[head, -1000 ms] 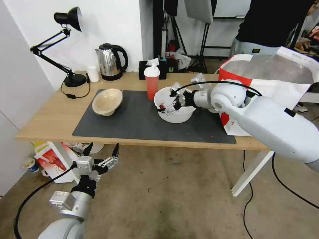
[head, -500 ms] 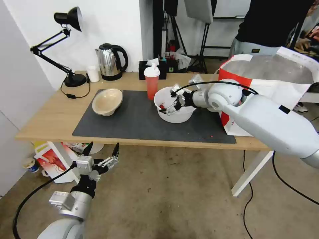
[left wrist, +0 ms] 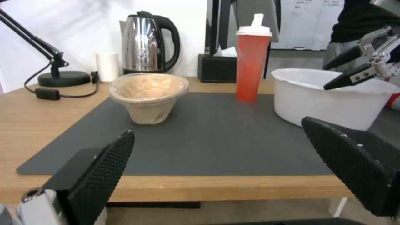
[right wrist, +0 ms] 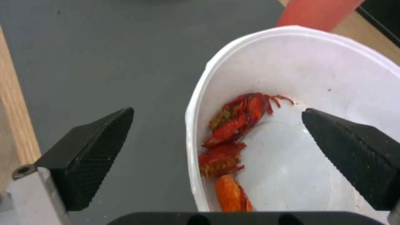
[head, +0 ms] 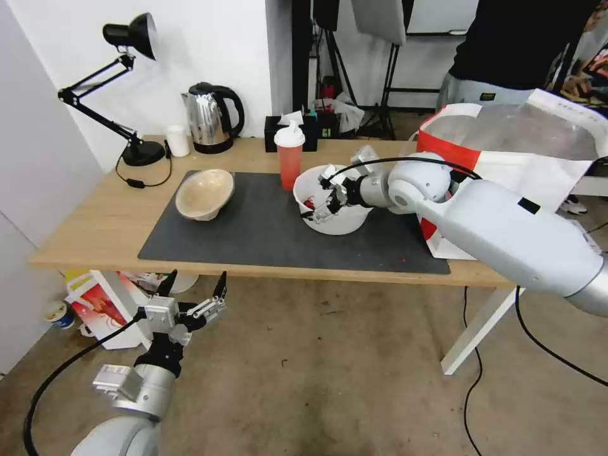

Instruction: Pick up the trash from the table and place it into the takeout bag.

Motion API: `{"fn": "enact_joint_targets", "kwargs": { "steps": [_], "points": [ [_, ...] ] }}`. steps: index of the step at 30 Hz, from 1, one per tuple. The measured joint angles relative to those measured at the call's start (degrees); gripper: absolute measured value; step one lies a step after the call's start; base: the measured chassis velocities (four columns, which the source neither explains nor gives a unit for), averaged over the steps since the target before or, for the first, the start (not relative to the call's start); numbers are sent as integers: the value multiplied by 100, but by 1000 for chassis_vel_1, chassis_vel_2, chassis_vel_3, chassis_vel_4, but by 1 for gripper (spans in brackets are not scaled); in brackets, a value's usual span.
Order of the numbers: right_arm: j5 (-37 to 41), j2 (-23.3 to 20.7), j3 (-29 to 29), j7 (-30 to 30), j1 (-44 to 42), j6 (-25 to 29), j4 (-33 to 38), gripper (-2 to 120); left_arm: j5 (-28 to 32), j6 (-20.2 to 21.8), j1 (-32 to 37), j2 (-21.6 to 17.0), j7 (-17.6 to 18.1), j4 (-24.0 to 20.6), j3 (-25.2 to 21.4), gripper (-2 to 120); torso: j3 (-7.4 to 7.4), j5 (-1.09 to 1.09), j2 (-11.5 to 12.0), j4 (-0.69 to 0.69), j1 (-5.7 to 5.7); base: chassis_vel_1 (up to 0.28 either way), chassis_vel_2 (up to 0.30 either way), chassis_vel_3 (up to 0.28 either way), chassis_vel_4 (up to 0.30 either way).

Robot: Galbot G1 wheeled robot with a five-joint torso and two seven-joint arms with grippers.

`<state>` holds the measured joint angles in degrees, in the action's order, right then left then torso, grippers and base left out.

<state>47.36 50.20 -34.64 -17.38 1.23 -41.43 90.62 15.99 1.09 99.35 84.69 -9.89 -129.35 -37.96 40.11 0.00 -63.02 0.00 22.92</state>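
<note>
On the dark mat point(head: 253, 234) of the table point(head: 95, 221) stand three pieces of trash: a big white bowl point(head: 342, 218) point(left wrist: 333, 106) point(right wrist: 333, 78) with red crayfish shells point(right wrist: 233, 125) inside, a red cup point(head: 289, 161) point(left wrist: 251, 62) with a white lid behind it, and a beige pulp bowl point(head: 204, 193) point(left wrist: 148, 97) to the left. My right gripper point(head: 320, 196) point(right wrist: 217, 156) is open, and the white bowl's left rim lies between its fingers. My left gripper point(head: 193, 288) point(left wrist: 225, 168) is open in front of the table's front edge. The takeout bag point(head: 538, 158) stands open at the table's right end.
Along the back of the table stand a black desk lamp point(head: 136, 152), a steel kettle point(head: 212, 120), a small white cup point(head: 178, 140) and a black tissue box point(head: 278, 133). A red-and-white printed box point(head: 101, 304) sits on the floor under the table. A person point(head: 513, 44) stands behind the bag.
My right arm has reached a little farther left, bringing its open gripper over the white bowl's left rim. The left arm has not moved.
</note>
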Motion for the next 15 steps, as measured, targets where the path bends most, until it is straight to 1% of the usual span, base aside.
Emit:
{"fn": "enact_joint_targets", "kwargs": {
  "steps": [15],
  "points": [
    [-6, 2, -72, -21, -107, -5, -66, 100, -13, 0, 2, 36, 6, 9, -3, 100, 0, 0, 0, 0, 0, 0, 0, 0, 0]
  ]
}}
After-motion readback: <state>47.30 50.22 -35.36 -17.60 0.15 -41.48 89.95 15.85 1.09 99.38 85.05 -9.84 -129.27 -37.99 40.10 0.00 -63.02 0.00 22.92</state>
